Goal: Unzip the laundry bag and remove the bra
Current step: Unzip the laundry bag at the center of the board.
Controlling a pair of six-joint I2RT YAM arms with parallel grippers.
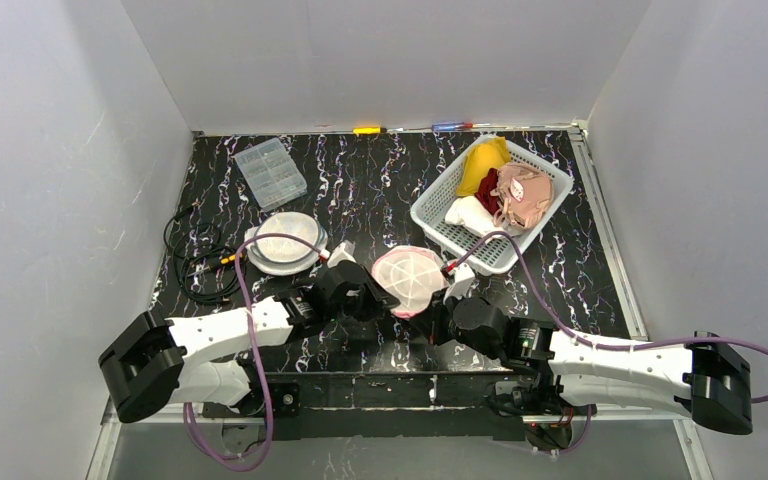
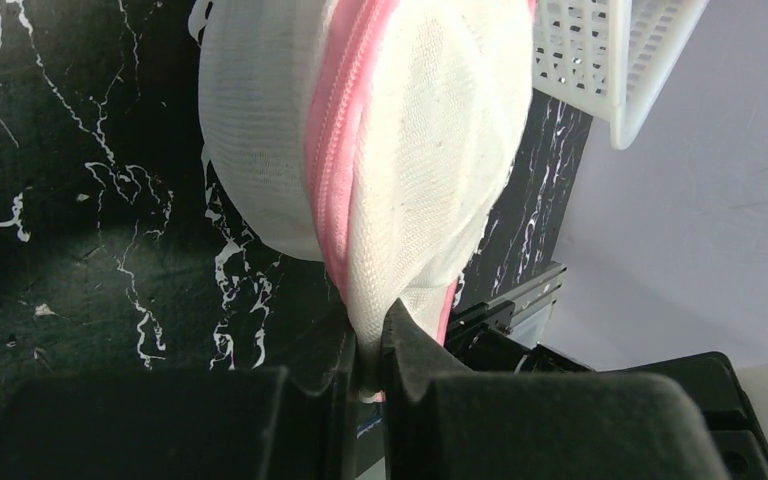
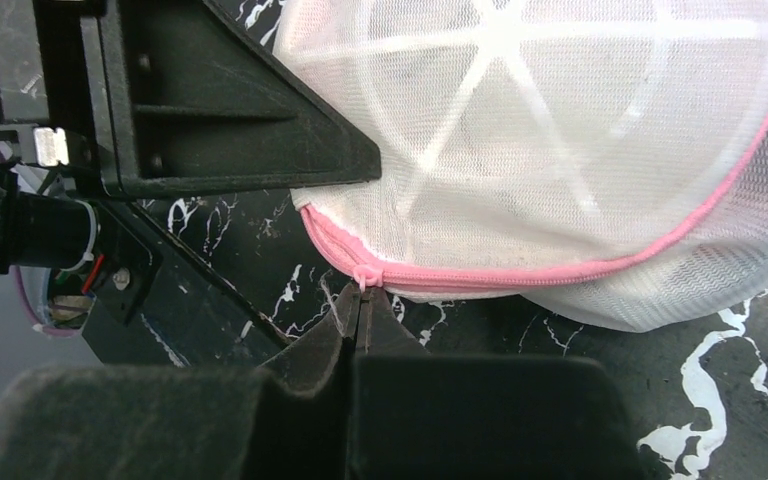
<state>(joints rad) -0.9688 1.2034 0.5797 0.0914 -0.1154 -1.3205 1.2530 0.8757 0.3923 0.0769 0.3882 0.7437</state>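
Two grippers meet at the laundry bag point(image 1: 410, 278), which lies on the table point(image 1: 360, 190) near the middle of its near edge, just in front of the white basket point(image 1: 430, 212) that sits toward the far right corner. From the top view you see only that your left gripper point(image 1: 385, 298) reaches the bag's left rim and your right gripper point(image 1: 442, 312) its near-right rim; the fingertips are hard to read there. Your left wrist view fills that in: the jaws are pinched tight on a fold of white mesh at the bag's edge, just beside the pink zipper point(image 2: 335, 150). Your right wrist view shows its jaws closed to a slit on the zipper pull point(image 3: 363, 276), with the zip done up along the stretch in sight. You cannot make out the bra through the mesh in any view.
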